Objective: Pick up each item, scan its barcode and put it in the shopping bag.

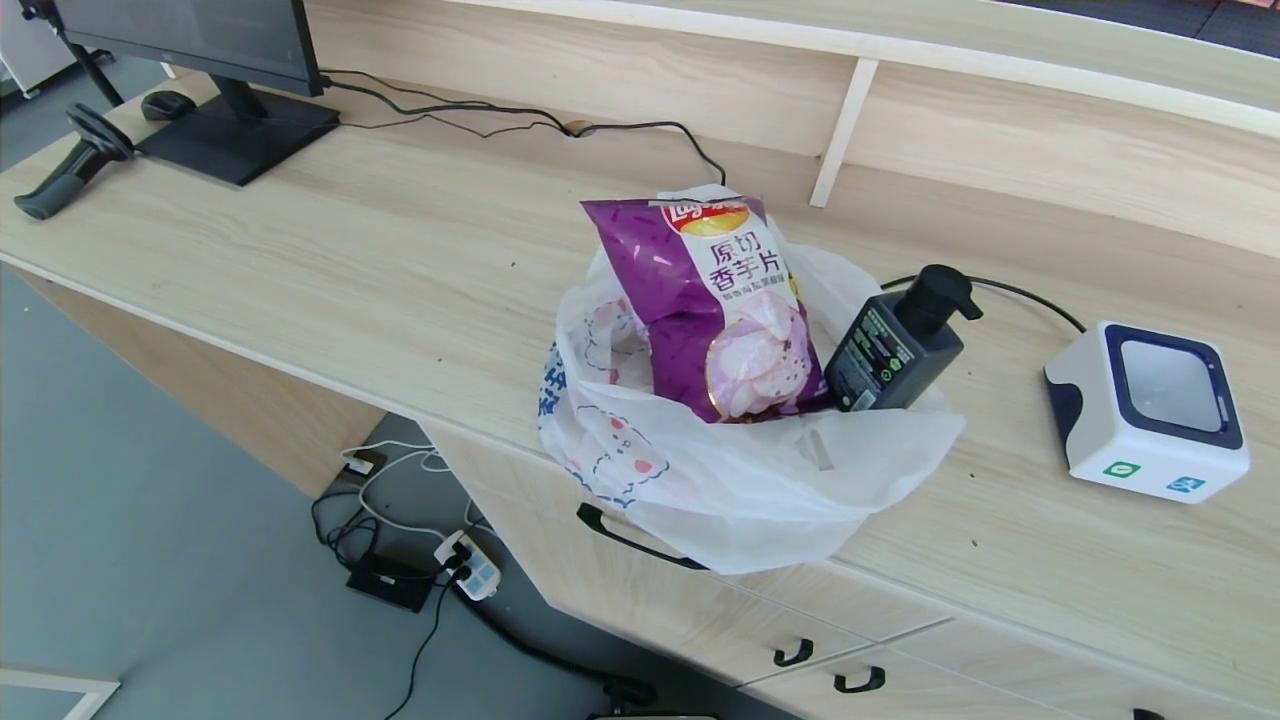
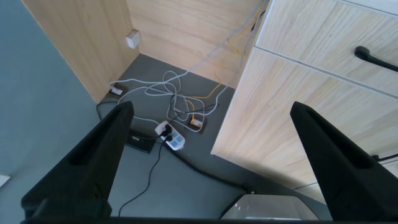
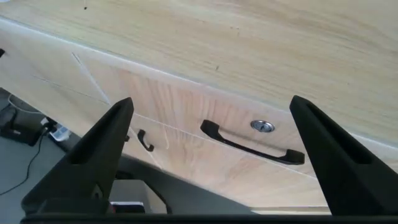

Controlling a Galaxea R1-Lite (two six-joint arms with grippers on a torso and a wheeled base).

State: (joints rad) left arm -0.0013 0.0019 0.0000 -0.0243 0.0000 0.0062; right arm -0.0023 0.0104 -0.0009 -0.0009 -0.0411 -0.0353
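Observation:
A white plastic shopping bag [image 1: 740,480] sits at the front edge of the wooden counter [image 1: 400,270]. Inside it a purple chips bag [image 1: 705,300] stands upright, and a dark pump bottle [image 1: 900,345] leans at its right. The white barcode scanner [image 1: 1150,410] rests on the counter to the right of the bag. My left gripper [image 2: 211,155] hangs open below counter height, over the floor beside the cabinet. My right gripper [image 3: 211,155] is open too, held low in front of the drawer fronts, with nothing between its fingers.
A monitor [image 1: 200,50] on its stand, a mouse [image 1: 165,103] and a black handheld scanner [image 1: 70,165] occupy the counter's far left. Cables and a power strip [image 2: 171,135] lie on the floor under the counter. Drawers with black handles [image 3: 249,142] line the cabinet front.

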